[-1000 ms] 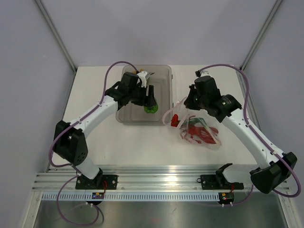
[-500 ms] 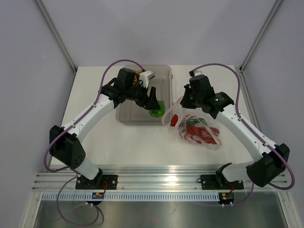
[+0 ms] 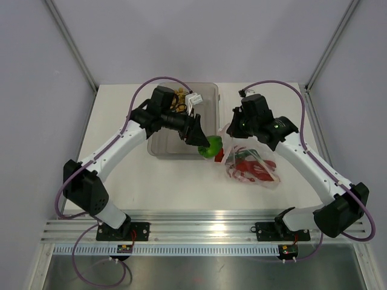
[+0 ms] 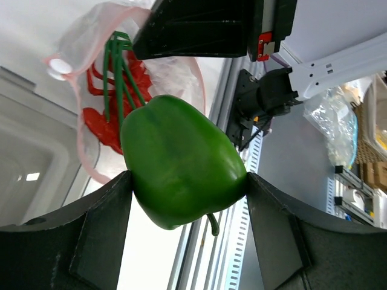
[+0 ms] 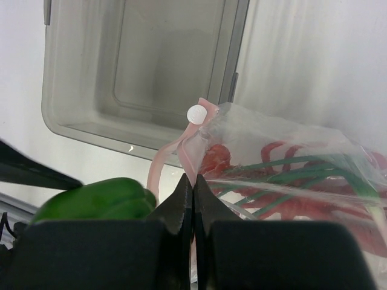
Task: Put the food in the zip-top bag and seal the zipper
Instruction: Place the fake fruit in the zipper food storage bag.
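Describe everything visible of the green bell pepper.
The bell pepper is a glossy, smooth, solid green toy, plastic by its look, lobed, with a short curved stem at one end. The left gripper clamps it at its widest part, one dark finger on each side; nothing else is seen touching it. It is held above the table, by the near right corner of the tray, right at the mouth of the zip-top bag.
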Controlling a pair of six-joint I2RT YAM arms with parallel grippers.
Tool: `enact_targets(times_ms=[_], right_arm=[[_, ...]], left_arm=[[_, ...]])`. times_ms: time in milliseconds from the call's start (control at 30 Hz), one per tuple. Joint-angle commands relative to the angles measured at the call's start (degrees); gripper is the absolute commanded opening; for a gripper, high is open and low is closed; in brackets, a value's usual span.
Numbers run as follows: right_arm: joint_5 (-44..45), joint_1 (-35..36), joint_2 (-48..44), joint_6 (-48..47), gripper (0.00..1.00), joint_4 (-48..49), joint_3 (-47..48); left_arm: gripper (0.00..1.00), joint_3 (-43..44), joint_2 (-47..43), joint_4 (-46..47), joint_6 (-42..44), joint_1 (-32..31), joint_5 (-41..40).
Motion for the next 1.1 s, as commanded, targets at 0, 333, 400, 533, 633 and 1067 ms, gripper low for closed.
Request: enact_targets(times_ms=[0,333,400,533,633,1067], right_arm=[[-3.02,-0.24,-1.23,-0.23,0.00,2.44,3.67],[-13.13,-0.15,-1.23,-1.55,0.00,2.27,4.90],[-13.32,-0.15,-1.75,-1.37,0.00,2.09,4.90],[-12.97,-0.15,-3.24,-1.02,0.00,2.26,4.55],[-11.74,-0.15,-4.12,-0.67,0.00,2.18,4.20],[-5.76,-0.15,-5.89,1.97,0.00,2.27,1.65]], left_arm=[[0.47,2.05,3.75,1.61,0.94,-0.44,4.29],[0.45,7.40,13.06,6.26,-3.54,-2.72,5.00],[0.45,8.90,14.21,7.22,-4.77,-3.60,4.47],[0.57,11.45,17.63,6.62,-5.65,-5.88,1.75],[0.85,13.12,19.22,2.76,-4.34,-7.03,1.04],[0.84,7.60,3.23,-6.47,2.77,-7.12,-3.44]])
